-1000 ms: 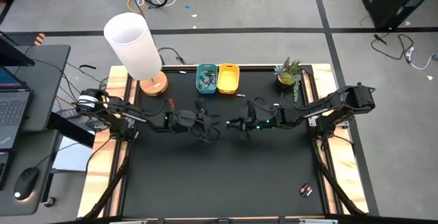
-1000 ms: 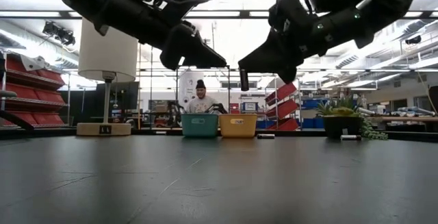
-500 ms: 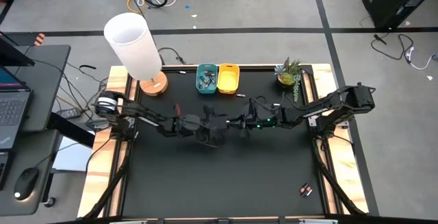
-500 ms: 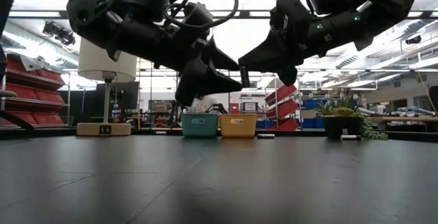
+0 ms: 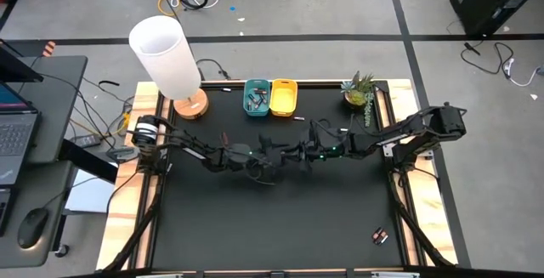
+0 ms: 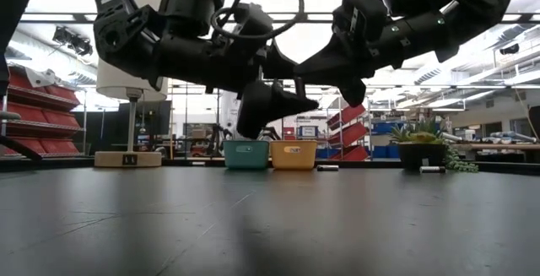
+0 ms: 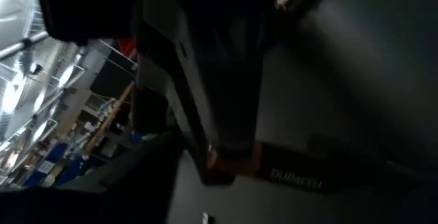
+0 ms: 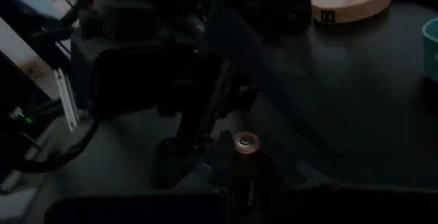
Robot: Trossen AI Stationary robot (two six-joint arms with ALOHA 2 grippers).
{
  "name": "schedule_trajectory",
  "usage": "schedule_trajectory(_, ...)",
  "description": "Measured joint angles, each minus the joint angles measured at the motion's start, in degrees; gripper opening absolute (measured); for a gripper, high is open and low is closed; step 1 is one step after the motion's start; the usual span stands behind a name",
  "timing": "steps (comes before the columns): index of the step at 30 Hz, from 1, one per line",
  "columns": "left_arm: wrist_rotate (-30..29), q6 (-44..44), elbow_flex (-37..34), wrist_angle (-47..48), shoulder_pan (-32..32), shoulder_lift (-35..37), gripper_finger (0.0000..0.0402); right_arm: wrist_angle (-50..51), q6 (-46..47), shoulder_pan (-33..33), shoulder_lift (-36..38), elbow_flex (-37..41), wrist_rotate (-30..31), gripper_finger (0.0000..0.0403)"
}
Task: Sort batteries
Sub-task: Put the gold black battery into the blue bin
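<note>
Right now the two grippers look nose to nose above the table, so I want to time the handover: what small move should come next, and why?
Probably close the left gripper on the battery: its jaws stand open at the cell, which the right gripper holds.

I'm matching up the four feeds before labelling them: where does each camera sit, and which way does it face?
High view: overhead, straight down on the table; both arms meet mid-table.
Low view: table height, facing the room; both arms overhead.
Left wrist view: on the left arm, facing a battery at a dark finger.
Right wrist view: on the right arm, facing the open left gripper across the battery.
High and low views share the teal bin and yellow bin.
</note>
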State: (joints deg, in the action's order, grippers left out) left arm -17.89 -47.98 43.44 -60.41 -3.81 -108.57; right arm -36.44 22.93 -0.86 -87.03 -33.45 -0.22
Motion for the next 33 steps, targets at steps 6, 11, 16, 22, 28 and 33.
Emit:
schedule_trajectory(6, 0.1, -1.3, 0.0, -2.4, -0.1, 0.0, 0.0322, -1.3, 2.9, -2.3, 0.0, 0.0, -4.3, 0.0037)
schedule_trajectory(11, 0.0, -1.3, 0.0, -1.6, 0.0, 0.1, 0.0320, -1.2, 3.0, -3.8, 0.0, 0.0, -7.3, 0.0037)
schedule_trajectory(16, -0.9, -1.3, 0.0, -1.3, 0.0, 0.1, 0.0320, -1.4, 2.9, -6.0, 0.0, 0.0, -11.5, 0.0037)
schedule_trajectory(22, -5.7, -1.1, 0.5, -0.7, 0.0, 0.1, 0.0329, -1.8, 4.4, -9.9, 0.0, 0.1, -18.0, 0.0037)
schedule_trajectory(28, -8.3, 1.6, 3.2, 2.9, 0.2, 0.1, 0.0350, -2.6, 3.2, -12.2, 0.0, 0.1, -20.1, 0.0037)
schedule_trajectory(33, -10.3, 1.5, 4.8, 7.0, 0.4, 0.2, 0.0343, -2.5, 3.0, -14.5, 0.0, 0.1, -23.0, 0.0037)
